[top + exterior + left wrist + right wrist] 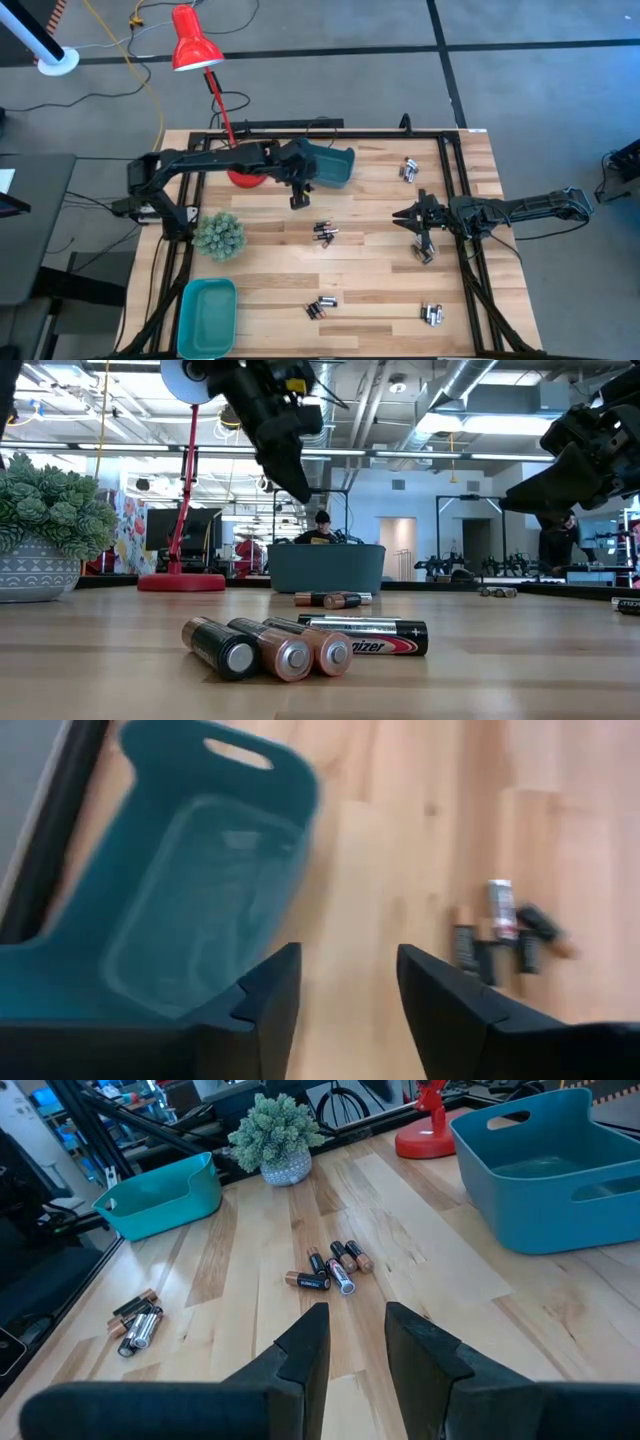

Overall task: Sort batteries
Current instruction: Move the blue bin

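Near teal bin (150,1198) seemingly empty, far bin (190,910) too; both arms' fingers (262,1010) apart, holding nothing.

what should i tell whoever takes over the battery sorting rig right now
Left end effector: open, empty, beside the dark teal bin at the table's far side.
Right end effector: open, empty, over the table's right side.
Batteries: clusters on the table at centre, near front, front right, far right, and below the right end effector.
Light teal bin: front left corner.
Done: cannot tell; no batteries visible in either bin.
Left: all five clusters.
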You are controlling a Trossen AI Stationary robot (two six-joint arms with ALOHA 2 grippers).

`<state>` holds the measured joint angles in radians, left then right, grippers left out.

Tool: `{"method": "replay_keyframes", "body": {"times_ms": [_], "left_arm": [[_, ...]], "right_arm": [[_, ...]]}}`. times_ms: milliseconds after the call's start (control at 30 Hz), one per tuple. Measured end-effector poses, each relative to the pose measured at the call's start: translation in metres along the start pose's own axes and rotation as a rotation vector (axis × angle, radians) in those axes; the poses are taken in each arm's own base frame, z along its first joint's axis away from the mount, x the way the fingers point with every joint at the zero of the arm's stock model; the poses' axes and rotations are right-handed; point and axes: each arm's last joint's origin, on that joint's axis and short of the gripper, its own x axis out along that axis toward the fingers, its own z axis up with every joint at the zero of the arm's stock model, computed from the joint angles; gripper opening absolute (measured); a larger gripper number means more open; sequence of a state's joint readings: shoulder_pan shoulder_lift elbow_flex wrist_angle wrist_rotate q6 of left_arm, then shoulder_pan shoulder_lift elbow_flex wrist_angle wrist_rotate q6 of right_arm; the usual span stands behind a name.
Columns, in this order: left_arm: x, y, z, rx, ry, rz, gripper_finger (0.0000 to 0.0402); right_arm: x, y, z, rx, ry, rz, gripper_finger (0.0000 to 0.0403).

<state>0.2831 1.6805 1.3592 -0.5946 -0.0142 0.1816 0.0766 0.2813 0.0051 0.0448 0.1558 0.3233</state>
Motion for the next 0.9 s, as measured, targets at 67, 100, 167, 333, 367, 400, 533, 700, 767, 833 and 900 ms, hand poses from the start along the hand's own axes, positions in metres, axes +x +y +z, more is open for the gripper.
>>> {"method": "replay_keyframes", "body": {"times_ms": [67,100,167,333,367,400,533,700,767,833,900], "left_arm": [[0.006,0.004,0.000,0.028,0.015,0.024,0.0170],[0.007,0.006,0.000,0.059,0.023,0.046,0.0170],[0.010,0.008,-0.001,0.135,0.047,0.099,0.0169],[0.012,0.012,-0.002,0.234,0.066,0.136,0.0164],[0.012,0.013,-0.002,0.247,0.058,0.111,0.0163],[0.012,0.016,-0.003,0.250,0.048,0.078,0.0163],[0.012,0.031,-0.006,0.211,0.023,0.009,0.0163],[0.017,0.049,-0.012,0.166,0.009,-0.033,0.0163],[0.025,0.053,-0.015,0.155,0.032,-0.045,0.0163],[0.037,0.053,-0.019,0.166,0.059,-0.068,0.0163],[0.049,0.053,-0.023,0.176,0.086,-0.080,0.0163]], "right_arm": [[0.000,0.000,0.000,0.000,0.000,0.000,0.0118],[0.000,0.000,0.000,0.000,0.000,0.000,0.0118],[0.000,0.000,0.000,0.000,0.000,0.000,0.0118],[0.000,0.000,0.000,0.000,0.000,0.000,0.0118],[0.000,0.000,0.000,0.000,0.000,0.000,0.0118],[0.000,0.000,0.000,0.000,0.000,0.000,0.0118],[0.000,0.000,0.000,0.000,0.000,0.000,0.0118],[0.000,0.000,0.000,0.000,0.000,0.000,0.0118],[0.000,0.000,0.000,0.000,0.000,0.000,0.0118],[0.000,0.000,0.000,0.000,0.000,0.000,0.0118],[0.000,0.000,0.000,0.000,0.000,0.000,0.0118]]}}
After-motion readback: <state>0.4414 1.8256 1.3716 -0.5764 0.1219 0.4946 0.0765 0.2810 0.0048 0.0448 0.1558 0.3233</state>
